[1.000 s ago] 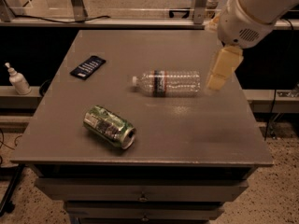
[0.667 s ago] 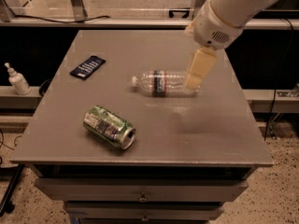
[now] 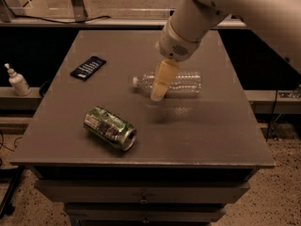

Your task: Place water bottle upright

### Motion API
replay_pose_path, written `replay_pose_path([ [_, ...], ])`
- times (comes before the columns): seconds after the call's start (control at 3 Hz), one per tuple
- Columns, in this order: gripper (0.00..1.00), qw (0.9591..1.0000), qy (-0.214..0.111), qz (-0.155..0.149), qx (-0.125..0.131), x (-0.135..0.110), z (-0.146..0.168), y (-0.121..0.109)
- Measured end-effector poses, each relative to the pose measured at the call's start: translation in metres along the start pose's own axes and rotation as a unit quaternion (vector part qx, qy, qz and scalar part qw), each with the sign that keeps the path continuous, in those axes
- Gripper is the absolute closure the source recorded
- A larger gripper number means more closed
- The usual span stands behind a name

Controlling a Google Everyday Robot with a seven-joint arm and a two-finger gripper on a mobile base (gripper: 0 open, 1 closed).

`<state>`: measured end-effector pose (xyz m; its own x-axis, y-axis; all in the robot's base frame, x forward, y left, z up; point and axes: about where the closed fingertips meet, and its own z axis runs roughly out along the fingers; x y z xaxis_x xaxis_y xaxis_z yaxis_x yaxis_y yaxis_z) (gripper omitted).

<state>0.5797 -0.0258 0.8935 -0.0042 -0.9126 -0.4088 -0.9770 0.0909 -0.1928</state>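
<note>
The water bottle (image 3: 182, 83), clear ribbed plastic with a white cap at its left end, lies on its side near the middle of the grey table (image 3: 197, 131). My gripper (image 3: 158, 94) hangs from the white arm, its cream fingers pointing down. It sits just left of the bottle's middle and hides the label band. The gripper is above or just in front of the bottle; I cannot tell whether it touches it.
A green-patterned drink can (image 3: 109, 127) lies on its side at the front left. A dark flat phone-like object (image 3: 88, 68) lies at the back left. A small white pump bottle (image 3: 17, 80) stands off the table to the left. Drawers sit below the table's front edge.
The arm has swung left, from the bottle's right end to just left of its middle. The bottle and can have not moved.
</note>
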Motion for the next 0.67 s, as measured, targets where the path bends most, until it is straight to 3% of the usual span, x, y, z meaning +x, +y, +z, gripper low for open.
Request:
replay_pose_path([
  [0.67, 0.00, 0.9995, 0.014, 0.008, -0.026, -0.008, 0.062, -0.009],
])
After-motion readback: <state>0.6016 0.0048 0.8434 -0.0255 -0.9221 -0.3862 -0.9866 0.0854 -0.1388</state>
